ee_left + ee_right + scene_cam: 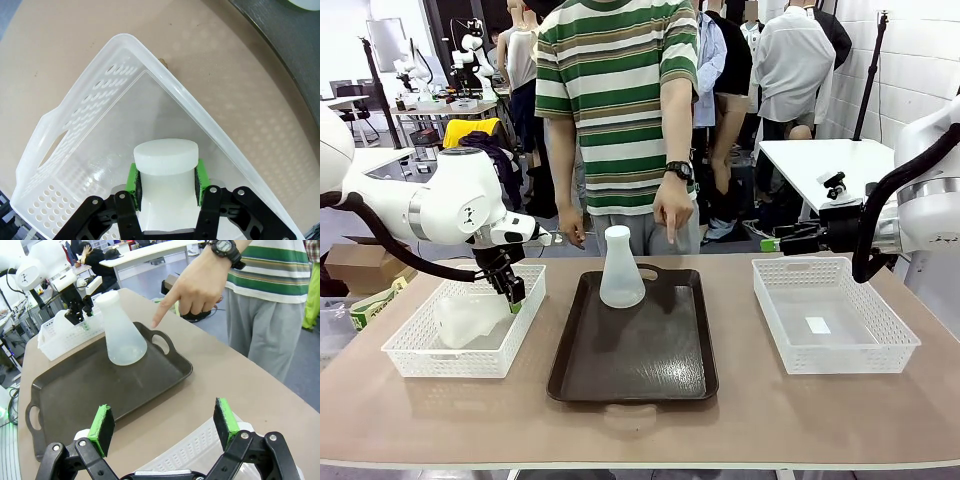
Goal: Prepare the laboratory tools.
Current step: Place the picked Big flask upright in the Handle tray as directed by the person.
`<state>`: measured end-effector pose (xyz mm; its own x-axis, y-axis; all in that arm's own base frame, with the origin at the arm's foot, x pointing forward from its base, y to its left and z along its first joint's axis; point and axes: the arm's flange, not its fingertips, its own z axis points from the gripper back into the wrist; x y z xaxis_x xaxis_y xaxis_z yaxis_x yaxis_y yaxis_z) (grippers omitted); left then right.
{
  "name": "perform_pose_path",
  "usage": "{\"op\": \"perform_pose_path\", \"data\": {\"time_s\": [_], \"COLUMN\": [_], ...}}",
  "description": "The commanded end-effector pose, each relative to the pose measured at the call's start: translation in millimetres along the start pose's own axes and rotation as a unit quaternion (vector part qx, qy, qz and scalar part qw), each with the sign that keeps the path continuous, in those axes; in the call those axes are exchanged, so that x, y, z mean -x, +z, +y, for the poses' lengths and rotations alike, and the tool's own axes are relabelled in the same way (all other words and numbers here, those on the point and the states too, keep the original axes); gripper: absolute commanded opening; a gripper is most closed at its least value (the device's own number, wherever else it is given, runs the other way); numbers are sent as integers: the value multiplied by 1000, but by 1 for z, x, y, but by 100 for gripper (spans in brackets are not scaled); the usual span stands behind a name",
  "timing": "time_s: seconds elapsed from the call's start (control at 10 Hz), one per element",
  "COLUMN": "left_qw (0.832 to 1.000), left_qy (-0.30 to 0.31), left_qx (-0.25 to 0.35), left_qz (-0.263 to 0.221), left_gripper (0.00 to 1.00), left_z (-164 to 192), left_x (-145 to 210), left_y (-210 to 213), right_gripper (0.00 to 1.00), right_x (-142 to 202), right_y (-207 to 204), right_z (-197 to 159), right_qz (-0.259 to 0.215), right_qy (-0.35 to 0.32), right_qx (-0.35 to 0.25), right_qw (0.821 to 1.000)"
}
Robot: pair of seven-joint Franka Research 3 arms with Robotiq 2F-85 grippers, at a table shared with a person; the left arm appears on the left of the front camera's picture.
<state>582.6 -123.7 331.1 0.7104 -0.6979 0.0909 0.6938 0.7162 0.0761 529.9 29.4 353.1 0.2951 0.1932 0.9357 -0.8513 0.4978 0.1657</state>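
Note:
One frosted-white flask [621,268] stands upright at the far end of the dark brown tray [640,365]; the right wrist view shows this flask [121,330] too. The second flask [470,318] lies tilted in the left white basket [415,358]. My left gripper [512,290] is shut on its neck [166,162], green pads [132,180] pressing both sides. My right gripper [165,427] is open and holds nothing, hovering above the right basket's far edge. The person's hand [672,215] points a finger down at the tray's far rim.
The right white basket [835,325] holds just a small white label. The person in a striped shirt stands close behind the table's far edge. Bare tabletop [640,430] runs along the front, and narrow strips of it separate the tray from both baskets.

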Motion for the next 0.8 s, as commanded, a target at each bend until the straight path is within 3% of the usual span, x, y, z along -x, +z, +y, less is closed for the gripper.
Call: {"op": "perform_pose_path", "data": {"time_s": [0.0,0.7], "left_qw": [1000,1000], "left_qy": [-4,0], "left_qx": [-8,0], "left_qz": [-3,0], "left_gripper": [0,0], "left_z": [2,0], "left_x": [-1,0], "left_y": [-1,0], "right_gripper": [100,100], "right_x": [1,1], "right_y": [0,0], "right_z": [0,0], "right_qz": [0,0], "right_qy": [-1,-1], "right_qx": [0,0], "right_qw": [1000,1000]}}
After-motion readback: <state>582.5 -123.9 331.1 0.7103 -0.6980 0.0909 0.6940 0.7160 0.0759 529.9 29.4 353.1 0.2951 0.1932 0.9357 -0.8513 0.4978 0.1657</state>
